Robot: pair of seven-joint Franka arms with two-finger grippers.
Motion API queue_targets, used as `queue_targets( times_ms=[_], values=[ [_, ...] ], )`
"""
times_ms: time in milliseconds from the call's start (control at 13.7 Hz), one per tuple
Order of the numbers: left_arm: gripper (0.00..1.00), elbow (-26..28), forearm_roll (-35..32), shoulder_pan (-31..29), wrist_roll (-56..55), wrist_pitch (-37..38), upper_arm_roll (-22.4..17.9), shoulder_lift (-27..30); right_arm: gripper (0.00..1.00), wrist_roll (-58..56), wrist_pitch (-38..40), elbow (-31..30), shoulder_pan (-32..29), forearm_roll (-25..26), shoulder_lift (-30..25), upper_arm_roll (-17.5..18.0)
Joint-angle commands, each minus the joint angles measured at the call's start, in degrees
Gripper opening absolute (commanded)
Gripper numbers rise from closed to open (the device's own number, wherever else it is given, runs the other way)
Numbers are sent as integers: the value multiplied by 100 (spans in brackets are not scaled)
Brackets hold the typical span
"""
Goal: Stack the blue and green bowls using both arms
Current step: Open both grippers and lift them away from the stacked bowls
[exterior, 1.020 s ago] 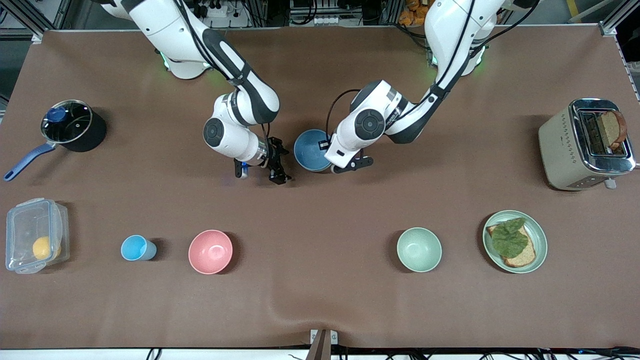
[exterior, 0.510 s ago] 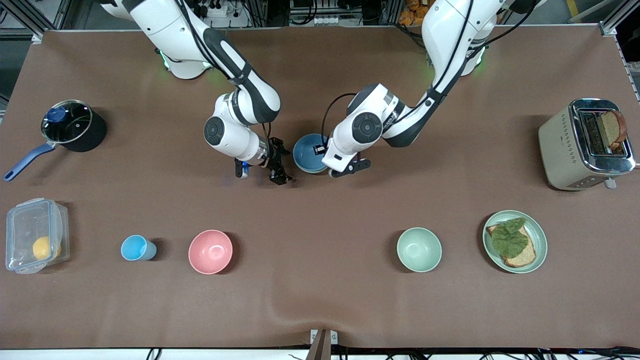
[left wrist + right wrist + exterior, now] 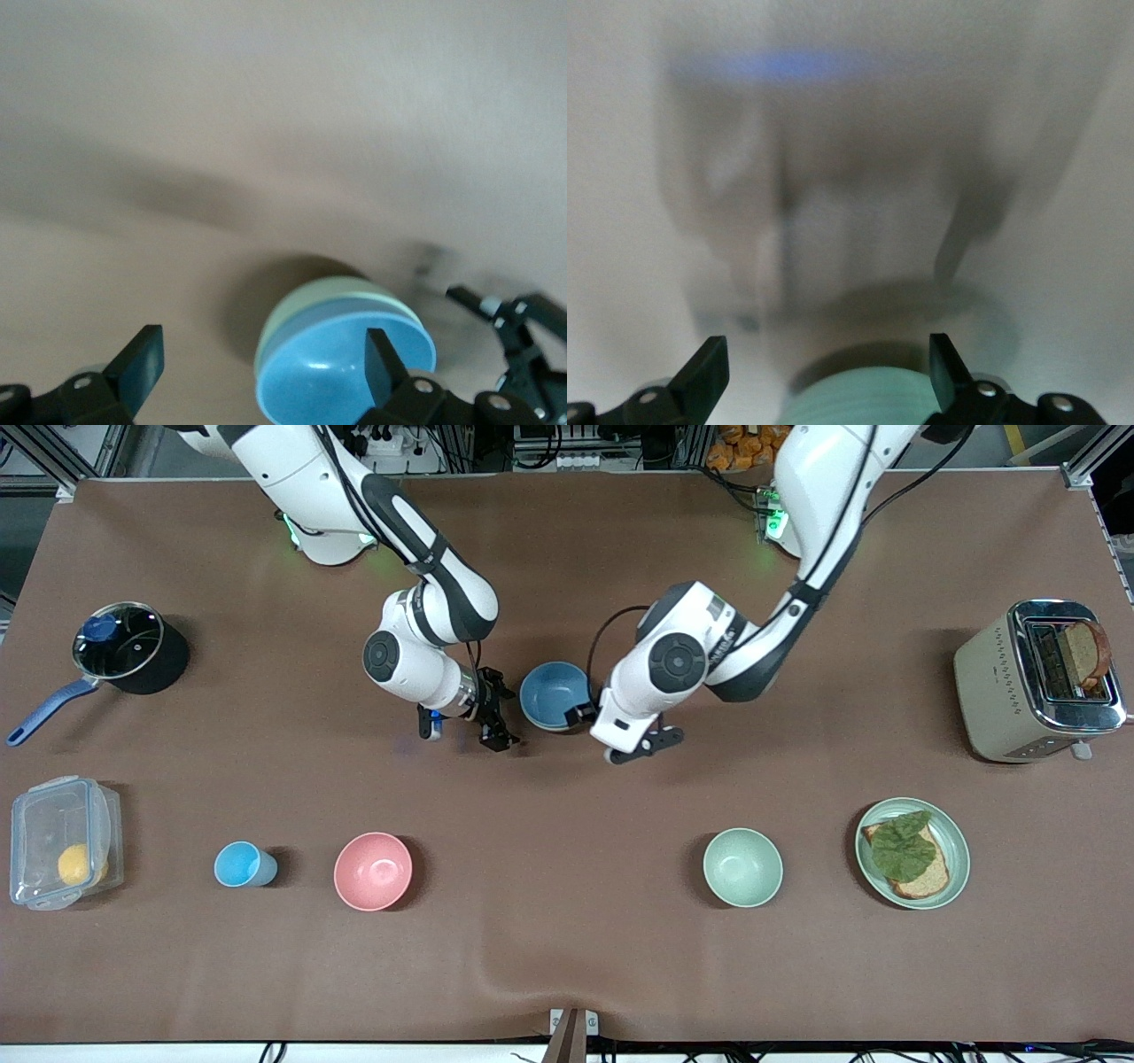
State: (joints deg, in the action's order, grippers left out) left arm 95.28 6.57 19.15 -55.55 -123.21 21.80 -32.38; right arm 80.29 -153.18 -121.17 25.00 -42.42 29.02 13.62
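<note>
The blue bowl [image 3: 554,694] stands mid-table, nested inside a pale green bowl [image 3: 297,310] whose rim shows around it in the left wrist view. My left gripper [image 3: 586,714] is open beside the stack on the left arm's side, one finger [image 3: 383,359] over the blue bowl's [image 3: 341,376] edge and gripping nothing. On the stack's right-arm side my right gripper [image 3: 498,714] is open and holds nothing. The green bowl's wall [image 3: 868,398] lies low between its fingers. A second, look-alike green bowl [image 3: 742,866] stands alone nearer the camera.
A pink bowl [image 3: 373,871], a light-blue cup [image 3: 244,864] and a lidded box [image 3: 60,841] stand in the near row with a green plate of bread and lettuce [image 3: 955,841]. A pot [image 3: 124,646] and a toaster [image 3: 1032,682] sit at the table's ends.
The left gripper opened and let go of the blue bowl's rim, then drew back toward the left arm's end. The bowl settled level. The right arm barely moved.
</note>
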Motion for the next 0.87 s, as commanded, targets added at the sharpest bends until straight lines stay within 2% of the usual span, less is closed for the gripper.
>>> queue_targets(
  times_ms=[0, 73, 291, 510, 802],
  values=[
    [100, -430, -305, -349, -78, 621, 8, 74, 100, -767, 716, -38, -100, -47, -238, -44],
    [100, -527, -410, -472, -70, 753, 8, 74, 100, -857, 954, -39, -205, -3, -308, -61],
    [100, -678, -665, -771, -35, 922, 8, 161, 100, -840, 1911, -4, -364, 540, -571, -333],
    [100, -678, -990, -1018, -26, 1087, 8, 451, 100, -831, 2983, 137, -566, 1392, -835, -562],
    [100, -687, -1211, -1334, 395, 1457, 17, 899, 100, -901, 4268, 462, -1049, 2490, -1187, -572]
  ],
)
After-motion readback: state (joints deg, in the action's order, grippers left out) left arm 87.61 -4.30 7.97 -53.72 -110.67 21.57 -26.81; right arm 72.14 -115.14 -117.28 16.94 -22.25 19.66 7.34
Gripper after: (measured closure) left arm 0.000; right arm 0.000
